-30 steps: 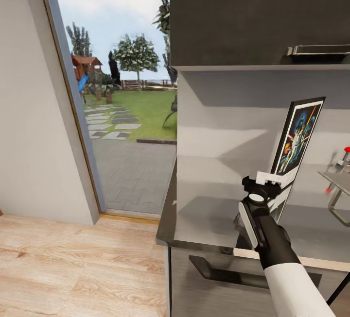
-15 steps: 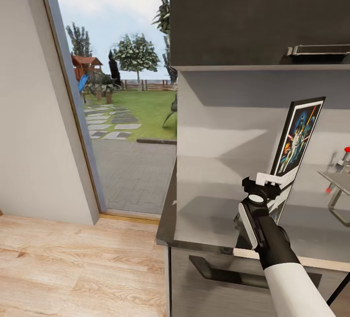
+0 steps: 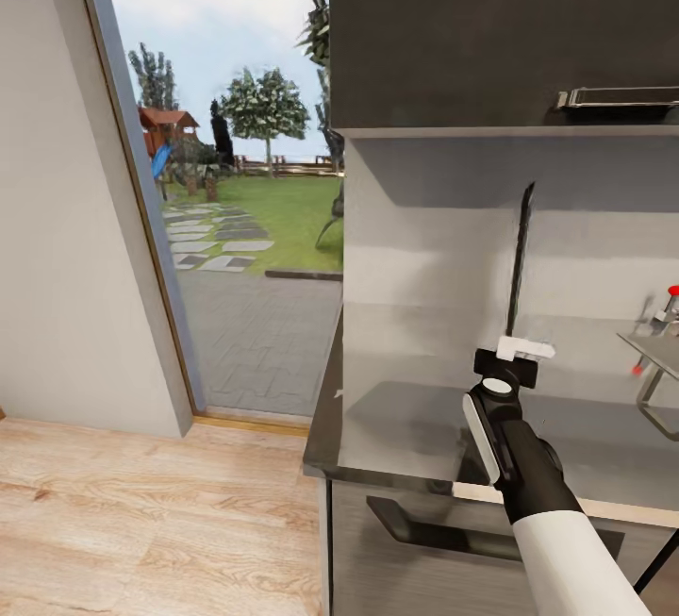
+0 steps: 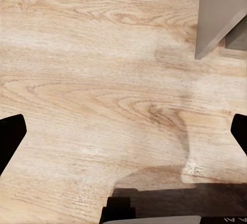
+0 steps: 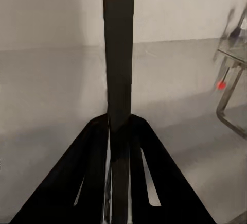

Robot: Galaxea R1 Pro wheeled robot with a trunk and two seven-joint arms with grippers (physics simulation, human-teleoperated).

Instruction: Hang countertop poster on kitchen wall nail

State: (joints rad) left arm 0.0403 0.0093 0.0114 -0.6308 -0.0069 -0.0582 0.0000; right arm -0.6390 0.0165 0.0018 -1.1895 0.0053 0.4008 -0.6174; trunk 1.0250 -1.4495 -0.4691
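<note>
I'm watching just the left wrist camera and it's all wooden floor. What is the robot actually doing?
Observer: The right gripper is shut on the poster, holding it upright above the kitchen countertop.
Operator: Does the picture face the head camera?
Observer: No, the head view catches it edge-on, as a thin dark strip.
Operator: What's nearby?
Observer: A small metal stand with a red-tipped item stands beside it, at the right of the head view.
</note>
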